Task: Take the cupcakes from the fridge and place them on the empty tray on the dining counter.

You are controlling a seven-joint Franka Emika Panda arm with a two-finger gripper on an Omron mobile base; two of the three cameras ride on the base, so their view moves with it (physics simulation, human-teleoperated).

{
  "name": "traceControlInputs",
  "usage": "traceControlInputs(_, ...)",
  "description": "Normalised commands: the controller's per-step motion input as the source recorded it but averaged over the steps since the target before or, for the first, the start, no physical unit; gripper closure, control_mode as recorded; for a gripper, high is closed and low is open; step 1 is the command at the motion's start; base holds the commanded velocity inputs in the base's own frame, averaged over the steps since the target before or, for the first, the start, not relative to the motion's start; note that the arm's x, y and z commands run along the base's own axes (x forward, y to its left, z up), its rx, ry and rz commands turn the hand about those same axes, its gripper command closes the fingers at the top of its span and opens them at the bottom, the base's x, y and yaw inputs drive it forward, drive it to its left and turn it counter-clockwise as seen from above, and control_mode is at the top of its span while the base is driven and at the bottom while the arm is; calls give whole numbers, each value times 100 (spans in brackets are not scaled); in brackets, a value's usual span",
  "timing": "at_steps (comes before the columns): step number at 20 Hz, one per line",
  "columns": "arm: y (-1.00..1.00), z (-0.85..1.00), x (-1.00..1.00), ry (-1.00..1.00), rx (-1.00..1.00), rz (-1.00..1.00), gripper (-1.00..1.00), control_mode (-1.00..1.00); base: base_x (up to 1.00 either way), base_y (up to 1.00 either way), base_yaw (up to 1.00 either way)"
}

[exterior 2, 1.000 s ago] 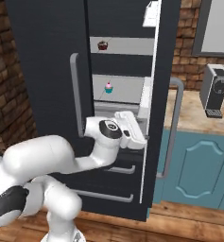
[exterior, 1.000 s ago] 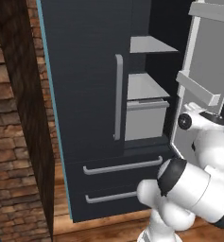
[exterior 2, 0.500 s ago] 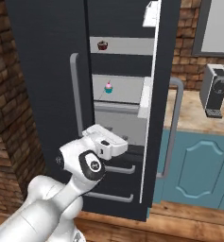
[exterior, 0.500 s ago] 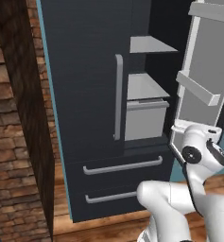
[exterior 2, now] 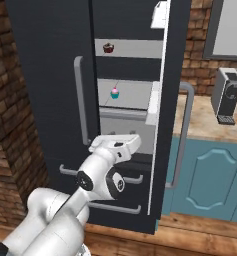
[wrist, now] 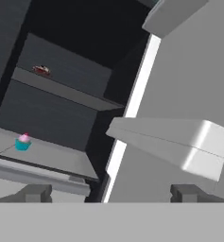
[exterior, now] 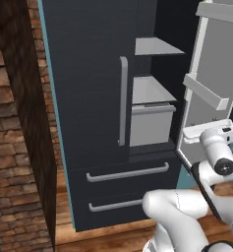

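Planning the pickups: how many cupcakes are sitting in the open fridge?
2. The chocolate cupcake sits on the upper shelf; the pink-frosted cupcake sits on the shelf below. The closed left door could hide more.

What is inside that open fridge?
In the fridge: a chocolate cupcake on the upper shelf, a pink cupcake below, then a grey drawer. The shut left door hides the rest.

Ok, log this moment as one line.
fridge door open | cupcakes on shelves | fingers open, empty
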Motion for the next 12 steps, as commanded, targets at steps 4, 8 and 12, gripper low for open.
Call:
traceControlInputs(4, 92, 100, -58, 47, 22, 16, -100, -100, 0, 0, 0)
traceControlInputs(8, 90, 100, -60, 29, 6, 22, -100, -100, 0, 0, 0)
traceControlInputs(12, 74, 100, -64, 5, -2, 24, -100, -100, 0, 0, 0)
